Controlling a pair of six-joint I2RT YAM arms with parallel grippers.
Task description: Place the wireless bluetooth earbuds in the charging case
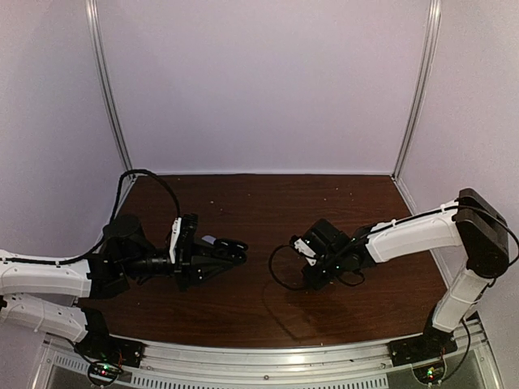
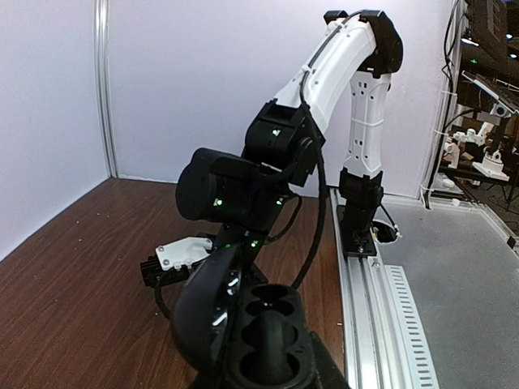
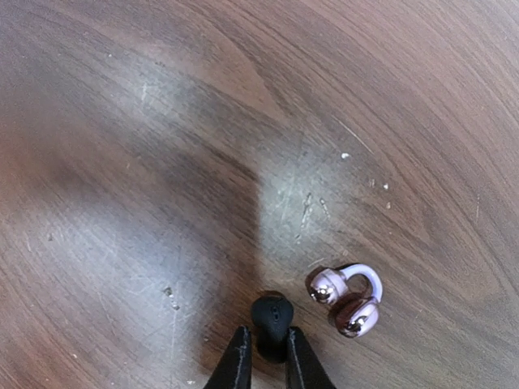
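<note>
My left gripper (image 1: pixel 229 248) is shut on the charging case (image 2: pixel 268 340) and holds it above the table with its lid (image 2: pixel 201 312) open to the left. In the left wrist view the case looks dark and its round wells are empty. A glossy pale-purple earbud (image 3: pixel 347 300), two small bulbs joined by a lavender arc, lies on the table just right of my right gripper (image 3: pixel 268 366). That gripper points down and is shut on a small black rounded piece (image 3: pixel 272 316). I cannot tell whether this piece is an earbud.
The brown wooden table (image 1: pixel 268 203) has white walls behind and at the sides. The right arm (image 2: pixel 349 73) stands across from the held case. A metal rail (image 2: pixel 381 284) runs along the table's near edge.
</note>
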